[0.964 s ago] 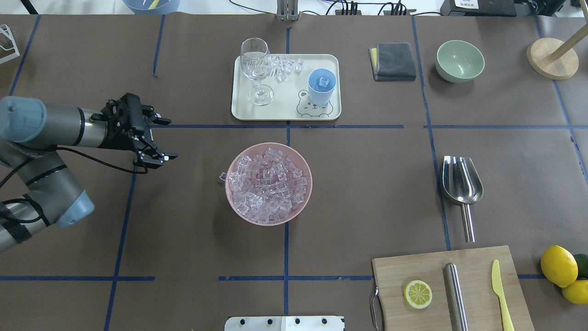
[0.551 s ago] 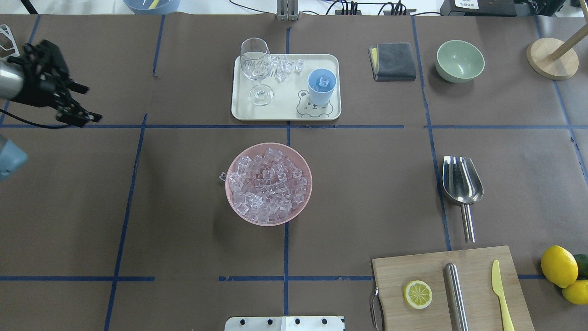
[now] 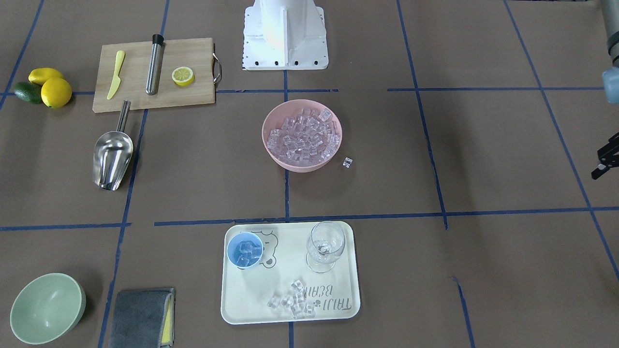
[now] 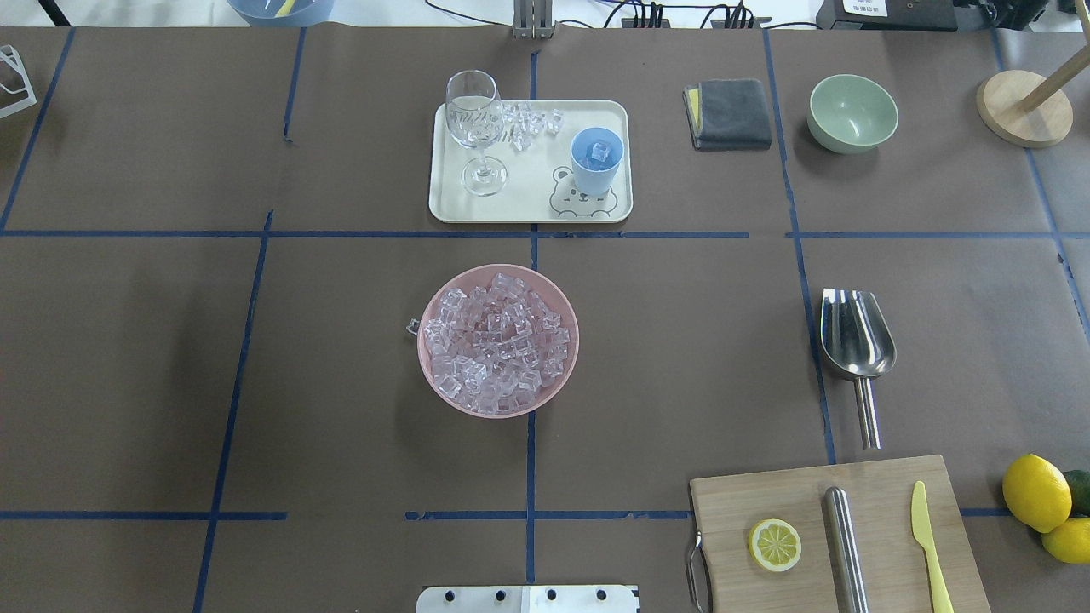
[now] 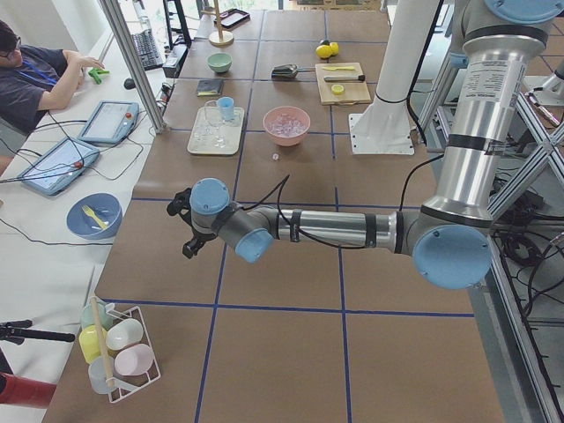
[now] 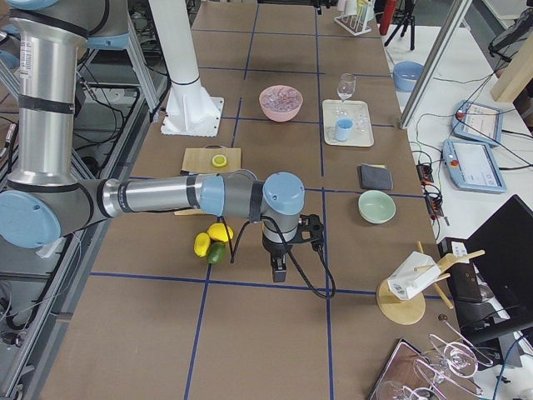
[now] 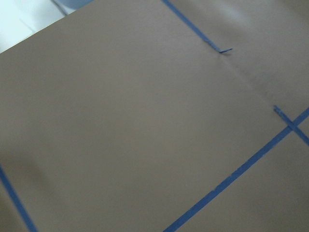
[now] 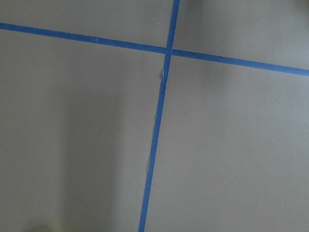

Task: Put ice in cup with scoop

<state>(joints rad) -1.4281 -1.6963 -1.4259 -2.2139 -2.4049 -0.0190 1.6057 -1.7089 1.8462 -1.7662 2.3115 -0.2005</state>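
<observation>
Though well apart from cup [image 4: 593,177], scoop [image 4: 856,336] near cutting board [image 4: 881,519]

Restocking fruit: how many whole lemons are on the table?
2: one lemon just off the cutting board's end, the second lemon beside it. The board's lemon half is excluded.

A robotics lab: big industrial arms [image 5: 335,227] stand on a white pedestal [image 3: 285,34] bolted to a table [image 4: 681,358] papered brown and gridded with blue tape [image 4: 647,234]. Beside it, past an aluminium post [image 5: 134,66], an operator [image 5: 31,79] sits at a bench with teach pendants [image 5: 107,122].
</observation>
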